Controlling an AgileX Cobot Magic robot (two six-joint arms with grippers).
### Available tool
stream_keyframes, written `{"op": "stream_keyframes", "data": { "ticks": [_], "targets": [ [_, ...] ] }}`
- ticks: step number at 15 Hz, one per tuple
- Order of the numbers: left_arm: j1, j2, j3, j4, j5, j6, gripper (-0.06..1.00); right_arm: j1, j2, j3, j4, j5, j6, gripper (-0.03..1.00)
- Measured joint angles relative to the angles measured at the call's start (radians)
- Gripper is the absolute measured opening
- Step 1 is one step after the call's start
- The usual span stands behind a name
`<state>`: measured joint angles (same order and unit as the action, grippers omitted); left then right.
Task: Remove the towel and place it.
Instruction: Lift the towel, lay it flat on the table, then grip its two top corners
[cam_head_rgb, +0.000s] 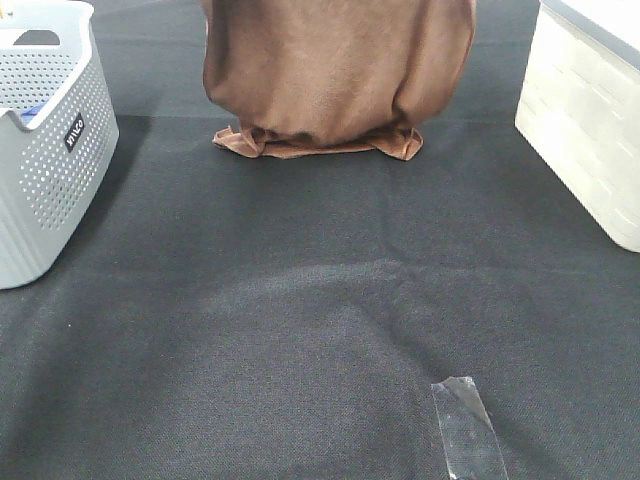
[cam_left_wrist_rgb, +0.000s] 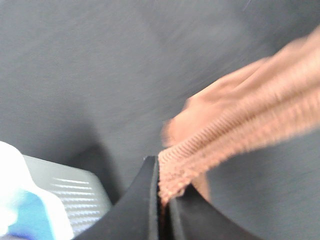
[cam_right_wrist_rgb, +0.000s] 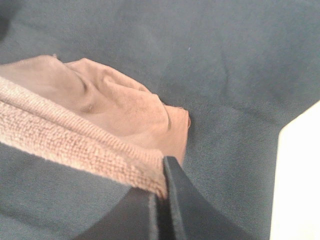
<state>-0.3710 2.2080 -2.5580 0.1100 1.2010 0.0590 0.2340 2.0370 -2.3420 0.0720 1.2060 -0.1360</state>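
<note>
Where the towel hangs: the towel (cam_head_rgb: 335, 70) is held up at the far middle of the surface (cam_head_rgb: 300, 330). It drapes down as a wide sheet, and its lower end is bunched and touching the surface.
Left fingers: the left fingers (cam_left_wrist_rgb: 142, 200) are closed tight on a stitched hem, with the ribbed edge pinched between them.
Right fingers: the right fingers (cam_right_wrist_rgb: 185, 210) are likewise clamped shut on the hem, at the other side.
Key relation: the gripped hem runs side to side between the two arms, and the cloth falls away below both. Neither arm looks nearer, so the move likely needs both together.
Neighbours: a grey perforated basket (cam_head_rgb: 50, 150) stands well to the left and a white bin (cam_head_rgb: 590, 120) well to the right.
Materials: the towel is brown, soft terry, limp and folding. The surface is dark, woven and matte, with a strip of clear tape (cam_head_rgb: 465, 430) near the front.
</note>
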Motion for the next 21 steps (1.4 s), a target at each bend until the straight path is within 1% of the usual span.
{"op": "stream_keyframes", "data": {
  "ticks": [1,2,3,4,6,8,10,12,15,17,19,21],
  "targets": [
    [0.000,-0.039,0.053,-0.002,0.000,-0.009,0.00,0.000,-0.027,0.028,0.031,0.001,0.002,0.01],
    [0.000,-0.102,0.140,-0.005,0.000,-0.018,0.00,0.000,-0.073,0.088,0.067,0.002,0.002,0.01],
    [0.000,-0.174,0.255,-0.022,-0.001,-0.029,0.00,0.000,-0.129,0.172,0.101,0.001,0.002,0.01],
    [0.000,-0.258,0.400,-0.056,-0.002,-0.039,0.00,0.000,-0.197,0.277,0.124,0.001,0.002,0.01],
    [-0.003,-0.475,0.685,-0.147,-0.011,-0.059,0.00,0.003,-0.370,0.532,0.157,0.000,0.002,0.01],
    [-0.012,-0.670,0.950,-0.210,-0.026,-0.099,0.00,0.012,-0.535,0.735,0.204,0.000,0.002,0.01],
    [-0.013,-0.857,1.170,-0.307,-0.039,-0.141,0.00,0.012,-0.697,0.924,0.233,-0.001,0.022,0.01],
    [-0.013,-1.000,1.353,-0.414,-0.053,-0.153,0.00,0.012,-0.834,1.091,0.253,0.000,0.045,0.01],
    [-0.013,-1.167,1.563,-0.535,-0.061,-0.194,0.00,0.014,-0.975,1.271,0.282,0.001,0.062,0.01],
    [-0.013,-1.248,1.690,-0.614,-0.067,-0.200,0.00,0.014,-1.045,1.369,0.301,0.006,0.079,0.01],
    [-0.011,-1.314,1.789,-0.695,-0.067,-0.201,0.00,0.013,-1.132,1.476,0.320,0.010,0.100,0.01],
    [-0.008,-1.355,1.863,-0.739,-0.061,-0.203,0.00,0.011,-1.198,1.564,0.343,0.014,0.107,0.01]
  ]
}}
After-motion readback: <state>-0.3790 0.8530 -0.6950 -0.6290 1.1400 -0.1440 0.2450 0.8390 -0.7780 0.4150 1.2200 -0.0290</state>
